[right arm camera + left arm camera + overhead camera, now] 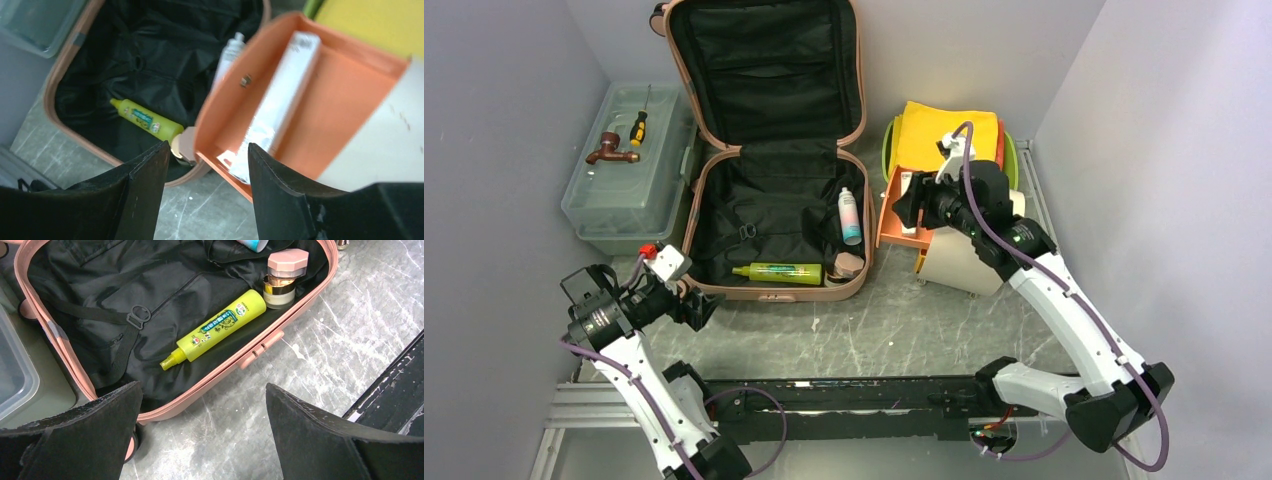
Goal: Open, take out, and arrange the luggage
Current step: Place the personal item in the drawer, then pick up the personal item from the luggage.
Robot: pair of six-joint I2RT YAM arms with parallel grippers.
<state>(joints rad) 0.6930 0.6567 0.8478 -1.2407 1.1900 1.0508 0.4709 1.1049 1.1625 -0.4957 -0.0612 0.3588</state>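
Note:
The luggage (774, 292) lies open, its lid standing against the back wall and its black lining showing. In the lower half lie a yellow-green spray bottle (779, 271) (215, 325) (147, 121), a pink-capped jar (849, 265) (285, 270) and a white and teal bottle (849, 215) (227, 55). My left gripper (699, 308) (202, 400) is open over the table at the case's front left corner, with nothing in it. My right gripper (902, 205) (207, 150) is open and empty above the near edge of an orange tray (889, 228) (345, 100). A long white box (280, 100) lies in that tray.
A translucent toolbox (629, 190) sits left of the case, with a screwdriver (638, 128) and a brown tap (611, 150) on its lid. Behind the orange tray are a yellow cloth (949, 135) and a lime green tray. A white round container (959, 265) lies under my right arm. Grey walls close in on both sides.

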